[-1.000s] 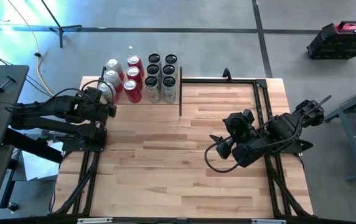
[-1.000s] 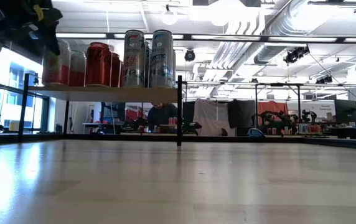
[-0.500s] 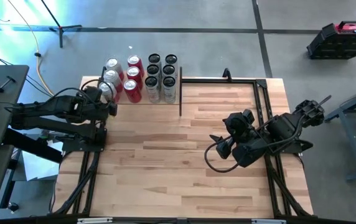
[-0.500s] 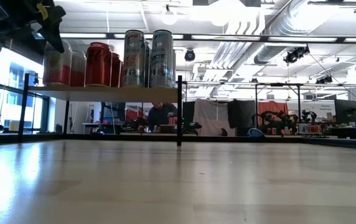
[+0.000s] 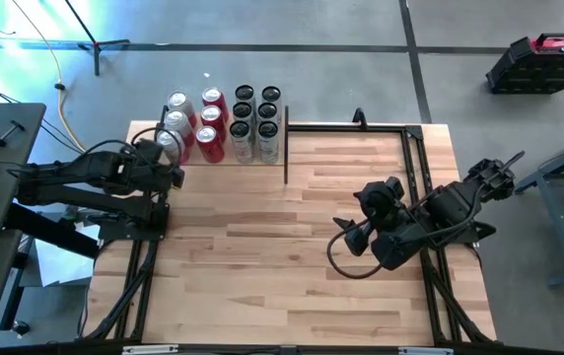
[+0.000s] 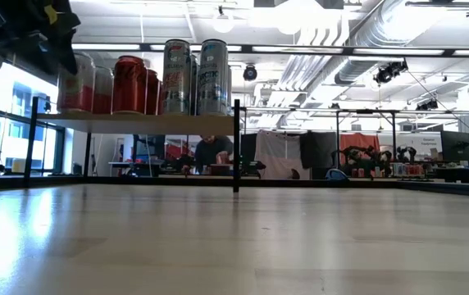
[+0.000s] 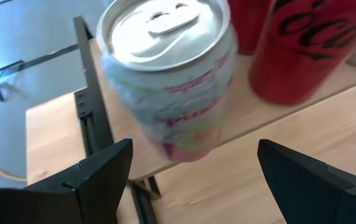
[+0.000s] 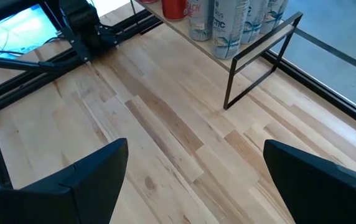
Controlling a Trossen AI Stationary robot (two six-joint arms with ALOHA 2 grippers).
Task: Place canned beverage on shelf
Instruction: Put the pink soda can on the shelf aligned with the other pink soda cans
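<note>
The shelf (image 6: pixel 136 123) is a light-wood board on thin black posts at the table's far left and carries several cans: red ones (image 5: pixel 211 116), dark-topped silver ones (image 5: pixel 256 110) and pale ones. A pale can with pink print (image 7: pixel 168 81) stands upright on its base at the shelf's near left corner (image 5: pixel 168 143). My left gripper (image 7: pixel 193 180) is open just in front of this can, one finger on either side and apart from it; it also shows in the high view (image 5: pixel 171 160). My right gripper (image 5: pixel 346 235) is open and empty over the table's right half.
A black metal frame (image 5: pixel 361 126) runs along the table's far and right edges. The shelf's black post (image 8: pixel 234 81) stands at its right end. The bare wooden tabletop (image 5: pixel 262 256) stretches between the two arms. A person sits in the room behind the table (image 6: pixel 214 156).
In the low view my left gripper has shifted a little beside the pale can at the shelf's left end. The can stays upright on the shelf. My right gripper has barely moved.
</note>
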